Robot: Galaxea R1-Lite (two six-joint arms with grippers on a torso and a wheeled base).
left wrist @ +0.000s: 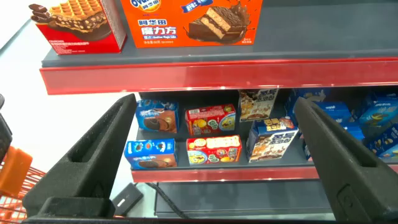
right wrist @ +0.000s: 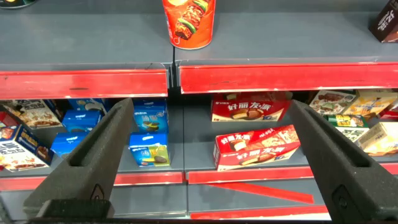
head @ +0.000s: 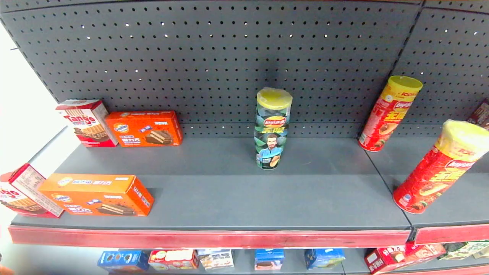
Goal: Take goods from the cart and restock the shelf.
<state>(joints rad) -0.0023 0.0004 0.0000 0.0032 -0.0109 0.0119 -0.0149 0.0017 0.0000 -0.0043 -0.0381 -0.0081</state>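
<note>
**Stock shelf, two bays, part filled; both grippers hanging open and empty**

Top shelf [head: 229,191]: grey board with a red front lip, running across the head view and carrying some of the goods.
Pegboard back [head: 214,57]: dark grey, rising behind the top shelf.
Right bay [head: 401,160]: adjoining grey board, meeting the top shelf at a seam.
Lower shelf [left wrist: 224,172]: sitting beneath, also red-lipped, holding rows of small cartons.

Left gripper [left wrist: 214,106]: fingers spreading wide with nothing between them, hanging in front of the lower shelf under the top shelf's left end.
Right gripper [right wrist: 211,107]: fingers likewise spreading wide and empty, facing the lower shelf below the seam.

Front orange wafer box [head: 97,194]: lying flat near the front lip, at the left.
Rear orange wafer box [head: 144,128]: standing against the pegboard back.
Rear red-and-white waffle box [head: 87,122]: standing just beside it, on its left.
Front red-and-white waffle box [head: 23,191]: sitting at the far left edge, against the front orange wafer box.

Front red chip can [head: 439,168]: yellow-lidded, standing on the right bay near its lip.
Rear red chip can [head: 389,112]: standing on the right bay by the pegboard.
Green chip can [head: 272,128]: yellow-lidded, standing alone mid-shelf, well apart from the boxes.

Red cake cartons [right wrist: 249,107] and blue biscuit cartons [left wrist: 155,115]: lining the lower shelf.
</note>
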